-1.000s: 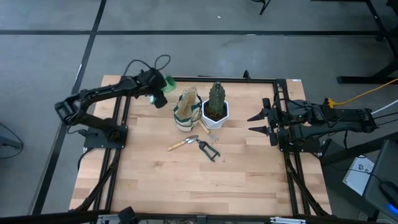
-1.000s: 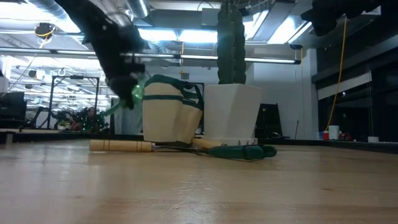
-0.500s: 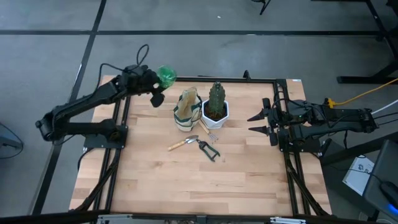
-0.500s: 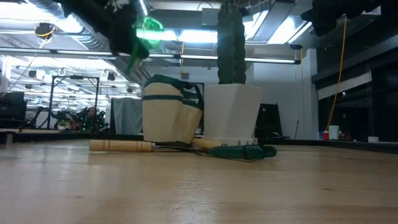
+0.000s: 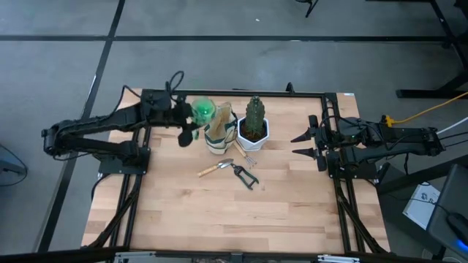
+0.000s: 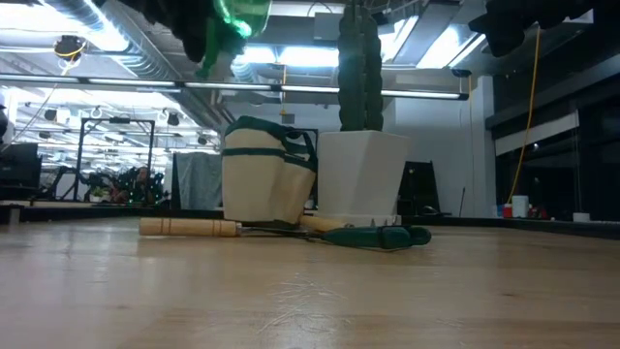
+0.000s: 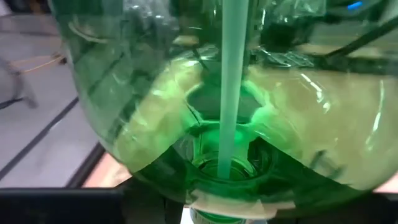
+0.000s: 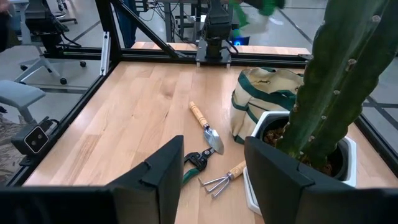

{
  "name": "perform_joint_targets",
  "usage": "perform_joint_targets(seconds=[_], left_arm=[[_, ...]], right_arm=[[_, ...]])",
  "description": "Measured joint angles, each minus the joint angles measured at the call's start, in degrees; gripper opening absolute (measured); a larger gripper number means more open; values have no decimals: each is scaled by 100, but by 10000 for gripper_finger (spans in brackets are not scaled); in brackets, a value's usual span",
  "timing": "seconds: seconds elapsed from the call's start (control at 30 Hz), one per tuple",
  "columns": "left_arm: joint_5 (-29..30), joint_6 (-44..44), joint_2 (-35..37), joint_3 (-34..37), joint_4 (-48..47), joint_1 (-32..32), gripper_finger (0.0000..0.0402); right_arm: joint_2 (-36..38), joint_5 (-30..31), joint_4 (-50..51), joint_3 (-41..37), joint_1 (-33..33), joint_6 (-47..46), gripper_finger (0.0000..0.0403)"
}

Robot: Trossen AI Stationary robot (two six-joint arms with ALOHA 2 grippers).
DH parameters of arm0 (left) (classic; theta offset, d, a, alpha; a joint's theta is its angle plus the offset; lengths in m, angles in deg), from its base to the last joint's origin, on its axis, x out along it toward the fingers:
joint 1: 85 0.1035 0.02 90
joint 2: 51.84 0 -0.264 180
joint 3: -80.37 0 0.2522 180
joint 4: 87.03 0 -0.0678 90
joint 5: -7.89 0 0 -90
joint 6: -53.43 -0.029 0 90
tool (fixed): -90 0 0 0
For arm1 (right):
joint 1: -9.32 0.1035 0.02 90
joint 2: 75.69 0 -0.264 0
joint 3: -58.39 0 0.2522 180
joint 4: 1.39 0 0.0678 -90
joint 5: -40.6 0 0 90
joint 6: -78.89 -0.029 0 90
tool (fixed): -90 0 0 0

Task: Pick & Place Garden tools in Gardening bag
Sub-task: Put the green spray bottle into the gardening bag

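High view: left gripper (image 5: 189,117) carried near worktop's (image 5: 219,212) far edge, jaws pinching translucent green spray bottle (image 5: 202,111) just beside open mouth of beige canvas gardening bag with dark green trim (image 5: 218,129); likely lined up for drop-in. Wooden-handled metal trowel (image 5: 214,169), green-handled pruning shears (image 5: 246,176) and thin wooden-handled hand fork (image 5: 246,156) lying flat just in front of bag and white hexagonal pot with green cactus (image 5: 253,127). Right gripper (image 5: 301,144) parked at right edge, jaws spread.

Low view: bottle (image 6: 238,16) held well above bag (image 6: 263,184), clear of rim.

Left wrist view: bottle (image 7: 217,93) fills frame.

Right wrist view: tools untouched on worktop.
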Motion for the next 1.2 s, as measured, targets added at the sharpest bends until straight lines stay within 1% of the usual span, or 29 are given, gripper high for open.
perform_joint_targets(seconds=[0.13, 0.27, 0.37, 0.47, 0.57, 0.63, 0.7, 0.9, 1.07, 1.13, 1.2], left_arm=[[46, 18, 2, 0, 404, -693, 150], [434, -163, 2, -1, 752, -1224, 157], [829, -313, -22, 12, 1024, -1480, 157], [951, -488, -73, 210, 1808, -1605, 150], [894, -522, -255, 535, 2875, -1610, 150], [898, -506, -461, 711, 3399, -1610, 155], [933, -547, -689, 875, 3731, -1586, 160], [957, -566, -1267, 920, 4160, -1378, 150], [1062, -810, -1377, 920, 4187, -1056, 155], [968, -1044, -1361, 920, 4065, -867, 160], [653, -1148, -1332, 921, 4054, -622, 160]], right_arm=[[0, 1, 0, -1, 0, 0, 172], [-1, 1, 0, 0, 1, -1, 172], [1, 1, 0, 1, 2, -1, 172], [-1, 0, 0, 0, 0, -1, 172], [1, -1, 0, 1, 0, -1, 172], [-1, 1, 0, 0, 0, 0, 172], [0, 0, 0, 0, 1, 1, 172], [1, -1, -2, 1, 0, 1, 172], [0, 0, 0, 0, 1, 0, 172], [0, 1, -2, 0, 0, -1, 172], [1, -1, -1, 0, 0, -1, 172]])
